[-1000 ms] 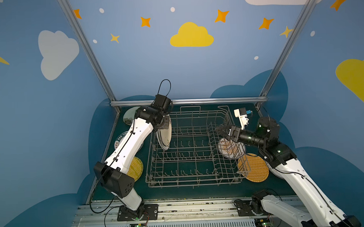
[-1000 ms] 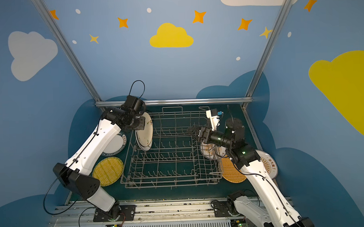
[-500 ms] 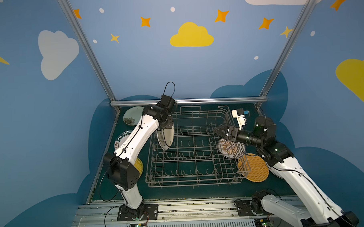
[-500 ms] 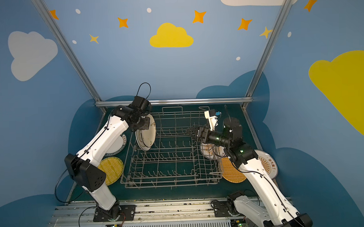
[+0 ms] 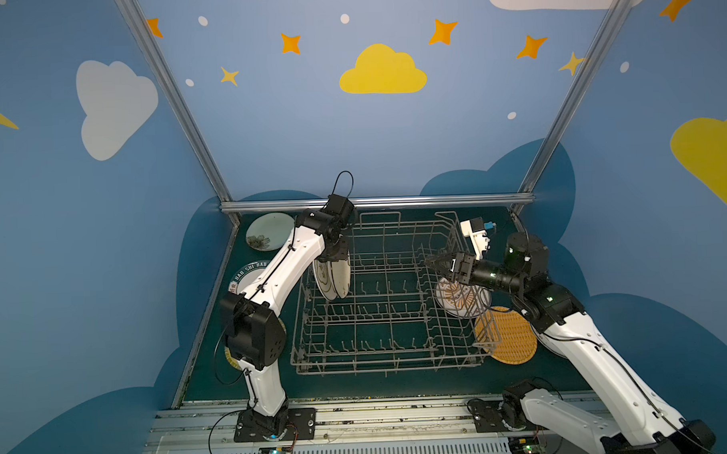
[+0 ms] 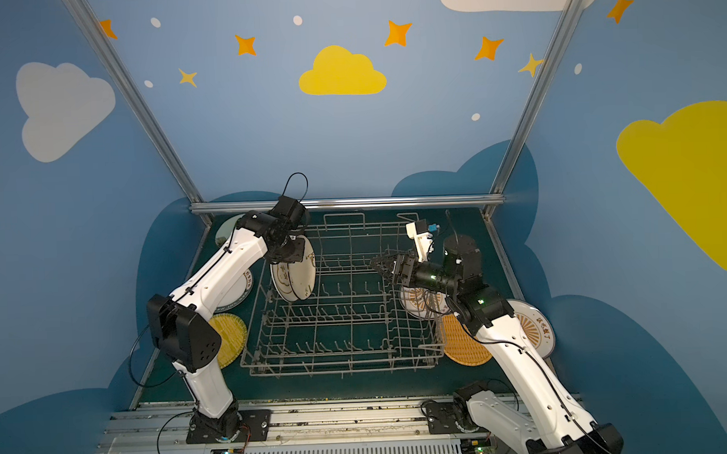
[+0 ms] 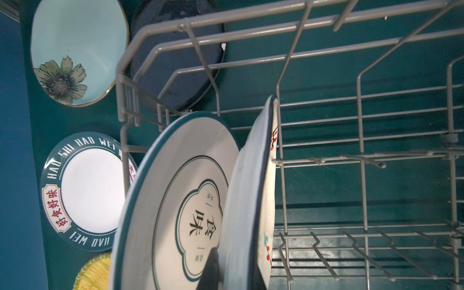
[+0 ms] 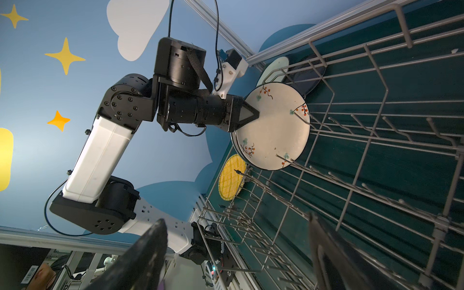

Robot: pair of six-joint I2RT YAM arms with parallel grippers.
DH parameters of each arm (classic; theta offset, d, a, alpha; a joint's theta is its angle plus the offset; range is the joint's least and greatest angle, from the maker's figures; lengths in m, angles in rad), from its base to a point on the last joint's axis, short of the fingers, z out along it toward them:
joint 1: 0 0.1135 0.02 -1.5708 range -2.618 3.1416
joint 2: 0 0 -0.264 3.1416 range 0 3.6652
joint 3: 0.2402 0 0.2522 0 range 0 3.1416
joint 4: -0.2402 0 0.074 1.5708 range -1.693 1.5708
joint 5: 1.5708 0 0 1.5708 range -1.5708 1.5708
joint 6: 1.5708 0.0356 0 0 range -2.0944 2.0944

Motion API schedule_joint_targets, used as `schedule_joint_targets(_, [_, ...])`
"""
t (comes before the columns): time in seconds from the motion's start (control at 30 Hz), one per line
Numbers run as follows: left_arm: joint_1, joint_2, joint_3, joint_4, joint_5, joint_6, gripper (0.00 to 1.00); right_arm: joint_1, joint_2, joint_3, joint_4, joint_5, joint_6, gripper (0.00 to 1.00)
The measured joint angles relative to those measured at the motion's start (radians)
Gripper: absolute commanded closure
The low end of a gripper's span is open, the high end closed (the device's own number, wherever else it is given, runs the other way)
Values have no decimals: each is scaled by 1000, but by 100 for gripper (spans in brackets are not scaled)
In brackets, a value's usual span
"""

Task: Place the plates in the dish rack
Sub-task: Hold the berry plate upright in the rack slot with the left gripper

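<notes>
The grey wire dish rack (image 5: 379, 357) (image 6: 341, 366) fills the middle of the table. At its left end my left gripper (image 5: 333, 254) (image 6: 290, 255) (image 7: 234, 273) is shut on the rim of a white plate with red-berry sprigs (image 7: 244, 200) (image 8: 276, 130), held upright among the tines. A teal-rimmed plate with characters (image 7: 180, 190) stands right beside it. My right gripper (image 5: 431, 262) (image 6: 377, 263) (image 8: 236, 251) hangs open and empty over the rack's right side.
Left of the rack lie a pale green floral plate (image 5: 266, 235) (image 7: 75, 50), a black plate (image 7: 175, 62), a lettered-rim plate (image 5: 247, 273) (image 7: 93, 190) and a yellow woven plate (image 6: 228, 338). On the right lie sunburst plates (image 5: 460, 297) (image 6: 531, 326) and another yellow woven plate (image 5: 511, 335).
My left arm has swung its elbow inward and carried the berry plate slightly right, away from the teal-rimmed plate. My right gripper has drifted a little left over the rack, still open.
</notes>
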Motion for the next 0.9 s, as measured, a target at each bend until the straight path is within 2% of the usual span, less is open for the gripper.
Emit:
schedule_joint_targets(0.3, [48,10,-11,1,83,2,96,3,0,-2,0,0,-5,14])
schedule_joint_targets(0.53, [65,8,-34,26,107,4,96,3,-1,-11,0,0,-16,14])
schedule_joint_targets(0.73, [66,8,-35,27,108,4,87,3,-3,-16,-1,0,-21,14])
schedule_joint_targets(0.9, [66,7,-34,27,112,3,84,3,-8,-16,-2,0,-22,14])
